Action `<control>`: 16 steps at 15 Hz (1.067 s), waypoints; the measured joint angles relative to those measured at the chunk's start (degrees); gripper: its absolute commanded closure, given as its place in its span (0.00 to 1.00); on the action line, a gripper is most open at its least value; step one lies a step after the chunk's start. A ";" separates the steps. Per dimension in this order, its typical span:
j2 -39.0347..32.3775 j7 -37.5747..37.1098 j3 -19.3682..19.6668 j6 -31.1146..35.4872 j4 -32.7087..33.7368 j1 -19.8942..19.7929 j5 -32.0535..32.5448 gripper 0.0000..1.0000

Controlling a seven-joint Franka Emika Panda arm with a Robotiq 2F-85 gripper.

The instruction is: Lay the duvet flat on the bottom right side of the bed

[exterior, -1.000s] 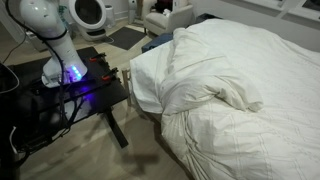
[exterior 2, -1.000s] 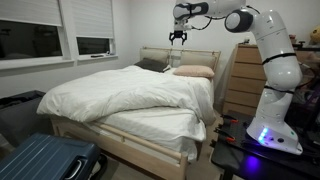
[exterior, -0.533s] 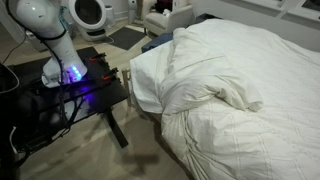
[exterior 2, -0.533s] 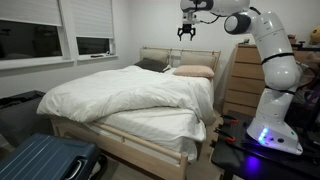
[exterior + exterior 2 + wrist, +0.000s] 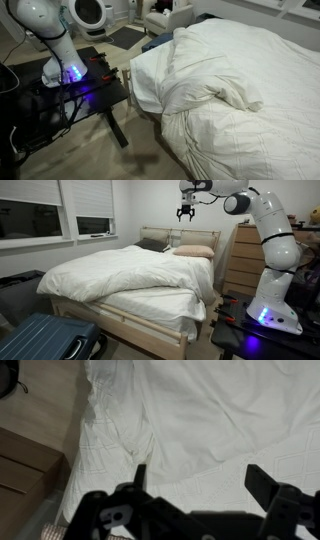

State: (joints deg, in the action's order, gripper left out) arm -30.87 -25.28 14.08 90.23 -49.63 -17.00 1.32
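The white puffy duvet (image 5: 120, 272) lies rumpled and folded back over the bed (image 5: 160, 308), bunched toward the window side; it also shows in an exterior view (image 5: 215, 75) with a thick fold across the middle. My gripper (image 5: 186, 214) hangs high above the head of the bed, near the headboard, open and empty. In the wrist view the open jaws (image 5: 200, 480) look down on white bedding (image 5: 200, 410) far below.
A tan pillow (image 5: 194, 251) and a dark pillow (image 5: 150, 245) lie at the headboard. A wooden dresser (image 5: 240, 260) stands beside the bed. A blue suitcase (image 5: 45, 340) lies on the floor. The black robot table (image 5: 70, 90) with glowing electronics stands at the bed's side.
The gripper rose and shifted slightly toward the dresser between one second ago and half a second ago; it is still moving slowly. The duvet has not moved.
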 measured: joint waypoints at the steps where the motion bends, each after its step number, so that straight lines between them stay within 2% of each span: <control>1: -0.17 0.00 0.06 0.01 0.02 -0.25 0.00 0.00; 4: -0.99 0.35 0.27 -0.01 0.44 -2.60 -0.08 0.00; 10: -4.29 8.48 0.41 -0.25 2.67 -12.13 -1.45 0.00; 16: -8.15 16.70 -1.26 -0.04 3.41 -19.73 -8.26 0.00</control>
State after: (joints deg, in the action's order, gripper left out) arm -39.02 -8.58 12.82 90.18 -46.22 -36.73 -6.94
